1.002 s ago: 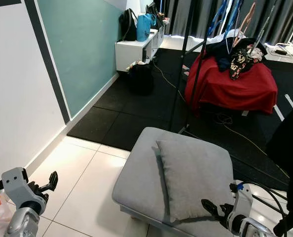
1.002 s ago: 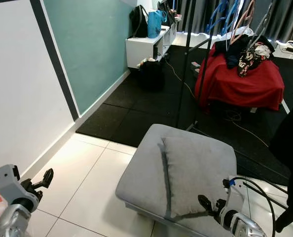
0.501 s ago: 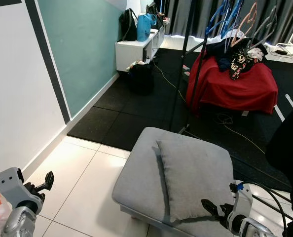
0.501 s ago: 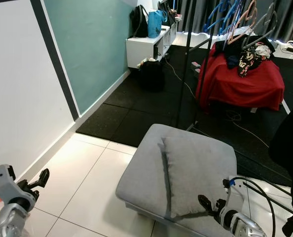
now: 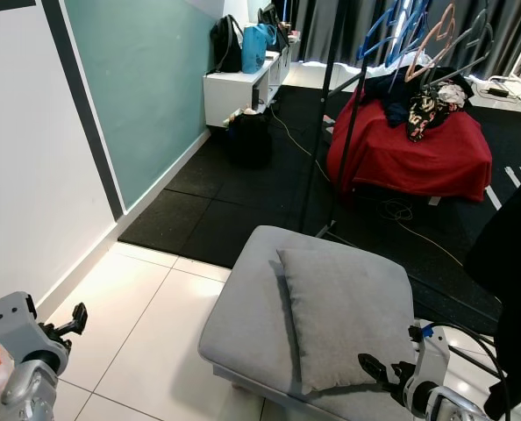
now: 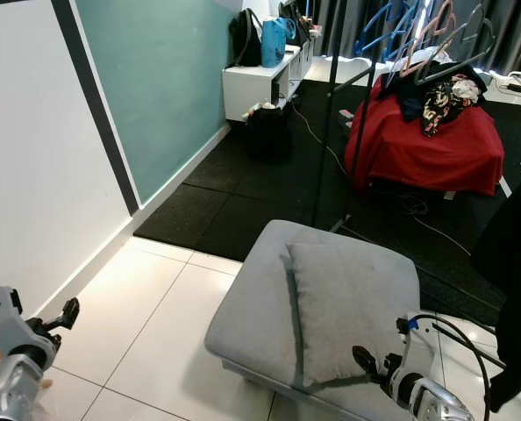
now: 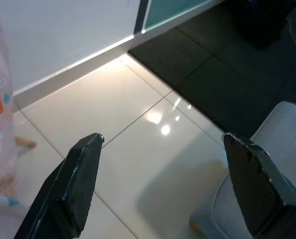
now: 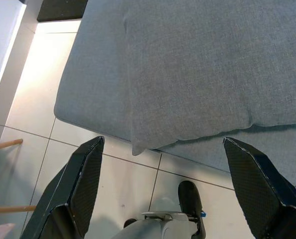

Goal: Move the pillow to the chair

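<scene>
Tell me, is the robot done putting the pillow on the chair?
It looks done: the grey pillow already lies flat on the grey chair seat. Nothing is in hand. The right gripper hovers open by the pillow's near edge, holding nothing, and the left gripper hangs open over the white floor tiles, away from the seat. Nothing seems left, except maybe backing the arms away.

Silver arms, black-fingered left claw [image 5: 72, 317], right claw [image 5: 372, 366] trailing black cable.
</scene>
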Robot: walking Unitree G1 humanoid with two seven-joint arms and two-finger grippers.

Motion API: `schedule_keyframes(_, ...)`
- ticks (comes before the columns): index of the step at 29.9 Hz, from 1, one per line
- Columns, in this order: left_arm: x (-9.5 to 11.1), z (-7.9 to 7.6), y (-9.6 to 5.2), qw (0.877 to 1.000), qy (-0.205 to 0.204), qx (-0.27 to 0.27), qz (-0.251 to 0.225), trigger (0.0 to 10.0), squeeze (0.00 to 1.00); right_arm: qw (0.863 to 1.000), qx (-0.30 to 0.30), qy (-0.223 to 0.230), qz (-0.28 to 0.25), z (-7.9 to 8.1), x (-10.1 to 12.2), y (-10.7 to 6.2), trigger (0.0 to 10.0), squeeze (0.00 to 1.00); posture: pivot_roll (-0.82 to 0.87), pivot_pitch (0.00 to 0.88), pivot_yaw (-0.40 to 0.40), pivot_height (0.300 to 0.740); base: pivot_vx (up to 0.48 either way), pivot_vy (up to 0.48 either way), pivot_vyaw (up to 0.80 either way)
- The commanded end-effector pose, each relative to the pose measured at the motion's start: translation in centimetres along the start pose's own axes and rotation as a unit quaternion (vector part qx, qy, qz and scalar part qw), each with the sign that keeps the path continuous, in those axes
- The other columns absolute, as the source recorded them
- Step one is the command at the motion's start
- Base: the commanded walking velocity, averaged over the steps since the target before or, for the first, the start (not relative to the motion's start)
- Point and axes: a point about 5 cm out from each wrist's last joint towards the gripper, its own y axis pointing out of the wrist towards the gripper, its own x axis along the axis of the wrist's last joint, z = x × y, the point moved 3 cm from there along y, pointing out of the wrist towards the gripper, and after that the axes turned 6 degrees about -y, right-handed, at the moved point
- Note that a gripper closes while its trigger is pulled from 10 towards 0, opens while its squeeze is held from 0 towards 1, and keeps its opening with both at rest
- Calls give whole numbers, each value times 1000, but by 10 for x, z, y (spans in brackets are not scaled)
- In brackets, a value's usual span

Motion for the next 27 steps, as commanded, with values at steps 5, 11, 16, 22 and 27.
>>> schedule_keyframes(5,-3,-5,6,994,-96,-38,36,10000,0,1000,-3,11,-10,1,3,1,10000,0,-154,0,-31,740,0,0,0)
schedule_keyframes(11,-4,-2,8,993,-98,-31,54,10000,0,1000,-3,13,-12,2,4,2,10000,0,-156,0,-29,740,0,0,0)
schedule_keyframes(16,-5,-1,8,991,-111,-30,64,10000,0,1000,-3,13,-12,1,4,2,10000,0,-155,0,-33,740,0,0,0)
schedule_keyframes(22,-11,-3,8,990,-111,-39,83,10000,0,1000,-3,12,-11,1,4,1,10000,0,-159,0,-35,740,0,0,0)
schedule_keyframes(27,-18,-6,7,985,-127,-44,110,10000,0,1000,-4,9,-9,-1,4,0,10000,0,-160,0,-41,740,0,0,0)
